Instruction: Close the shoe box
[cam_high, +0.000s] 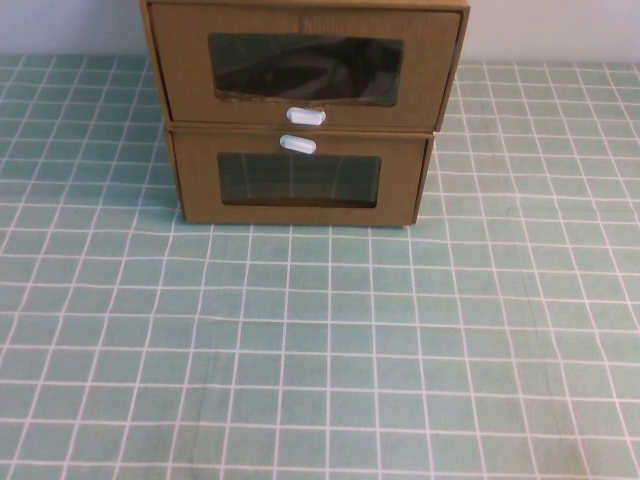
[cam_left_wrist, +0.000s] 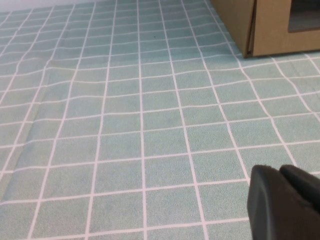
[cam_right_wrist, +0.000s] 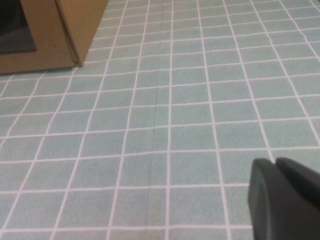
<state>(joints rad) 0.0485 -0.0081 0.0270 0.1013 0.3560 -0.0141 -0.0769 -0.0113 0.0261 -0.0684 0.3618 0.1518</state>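
Black fingers of the left gripper (cam_left_wrist: 287, 200) fill a corner of the left wrist view, hanging low over the cloth (cam_left_wrist: 140, 140); the two dark pads lie pressed together, so it is clenched on nothing. Right gripper (cam_right_wrist: 285, 200) sits the same way in its own wrist view, pads together, empty, low over the checked teal cloth. Neither arm shows in the high view; both are held back at the near side, well apart from the boxes. Farther off, at the far middle of the table, stand two stacked cardboard boxes. On top is the shoe box (cam_high: 305, 65), its white tab (cam_high: 305, 115) under the window. Beneath it sits the lower box (cam_high: 300, 180).
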